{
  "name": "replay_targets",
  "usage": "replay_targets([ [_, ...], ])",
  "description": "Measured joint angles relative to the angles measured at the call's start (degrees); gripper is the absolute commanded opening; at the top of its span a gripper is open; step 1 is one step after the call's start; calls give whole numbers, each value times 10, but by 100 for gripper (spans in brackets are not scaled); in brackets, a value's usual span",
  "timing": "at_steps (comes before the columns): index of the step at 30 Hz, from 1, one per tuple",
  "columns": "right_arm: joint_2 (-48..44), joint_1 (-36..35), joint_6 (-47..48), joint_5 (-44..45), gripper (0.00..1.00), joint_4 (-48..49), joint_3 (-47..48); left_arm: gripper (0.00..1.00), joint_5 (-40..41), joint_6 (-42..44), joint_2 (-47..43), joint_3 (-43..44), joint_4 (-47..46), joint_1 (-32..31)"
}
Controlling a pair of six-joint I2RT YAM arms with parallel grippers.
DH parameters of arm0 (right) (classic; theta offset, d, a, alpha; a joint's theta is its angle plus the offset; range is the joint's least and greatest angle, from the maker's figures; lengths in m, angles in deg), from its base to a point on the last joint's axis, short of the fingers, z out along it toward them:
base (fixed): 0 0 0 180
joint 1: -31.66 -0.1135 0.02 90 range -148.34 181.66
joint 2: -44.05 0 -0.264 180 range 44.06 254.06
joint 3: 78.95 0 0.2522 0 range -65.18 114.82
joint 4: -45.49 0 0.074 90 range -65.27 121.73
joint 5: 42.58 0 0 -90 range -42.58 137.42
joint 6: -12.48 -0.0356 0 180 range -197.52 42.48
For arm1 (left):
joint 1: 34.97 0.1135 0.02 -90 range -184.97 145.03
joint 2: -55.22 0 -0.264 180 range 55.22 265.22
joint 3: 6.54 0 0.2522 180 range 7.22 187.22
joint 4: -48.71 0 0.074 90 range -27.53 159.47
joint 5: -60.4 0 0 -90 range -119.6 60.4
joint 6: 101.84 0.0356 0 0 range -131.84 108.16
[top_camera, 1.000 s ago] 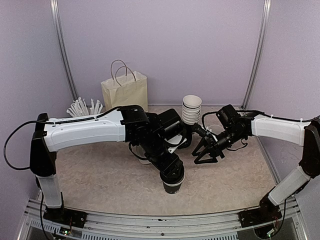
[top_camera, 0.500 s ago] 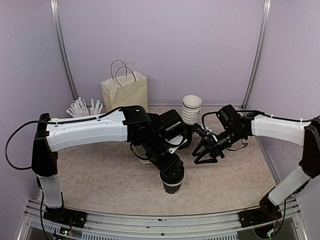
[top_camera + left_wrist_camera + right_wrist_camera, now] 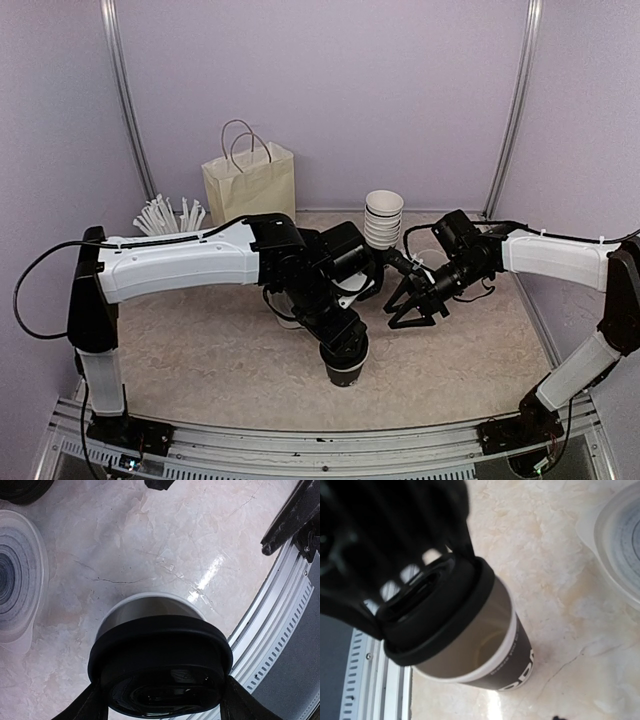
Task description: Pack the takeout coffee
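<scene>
table (image 3: 200, 350): marbled top; the work goes on near its front edge, centre
paper bag (image 3: 250, 182): upright at the back left, mouth open, handles up; well apart from the cup; whether anything is inside cannot be told
left gripper (image 3: 343, 345): reached across to the centre front, pointing down; closed on the lid from both sides, fingers pressed against its rim in the left wrist view
right gripper (image 3: 412, 318): near the cup on its right, hanging above the table; jaws spread, nothing between them
stack of white cups (image 3: 383, 220): at the back centre; untouched
cup (image 3: 512, 662): black paper, white lettering; upright on the table at the front centre, directly under the left gripper
lid (image 3: 160, 655): round, black; over the cup's mouth but tilted; one side is raised, so the pale inside of the cup shows beneath it; not seated
done: cup standing, lid brought onto its rim
left: by my reading, pressing the lid flat all round; then carrying the closed cup back to the bag and lowering it in; most of the packing lies ahead
</scene>
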State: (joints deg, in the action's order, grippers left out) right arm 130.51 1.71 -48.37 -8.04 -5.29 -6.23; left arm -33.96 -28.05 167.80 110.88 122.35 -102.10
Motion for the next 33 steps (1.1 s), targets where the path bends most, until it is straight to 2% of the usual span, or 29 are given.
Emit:
replay_targets([
  [4,0,0,0,0,61,0,0,79,0,0,2,0,-5,0],
  [8,0,0,-1,-2,62,0,0,84,6,0,9,2,-11,1],
  [18,0,0,-22,9,61,-6,3,84,36,-9,10,14,-45,2],
  [20,0,0,-36,8,62,-7,5,82,39,-30,-15,-31,-75,8],
  [27,45,0,-94,-41,62,-10,6,79,-10,-161,-168,-281,-215,78],
  [31,94,-2,-111,-71,56,-12,6,70,-55,-224,-227,-357,-322,77],
  [33,113,-3,-118,-83,56,-15,8,67,-76,-241,-232,-374,-366,75],
])
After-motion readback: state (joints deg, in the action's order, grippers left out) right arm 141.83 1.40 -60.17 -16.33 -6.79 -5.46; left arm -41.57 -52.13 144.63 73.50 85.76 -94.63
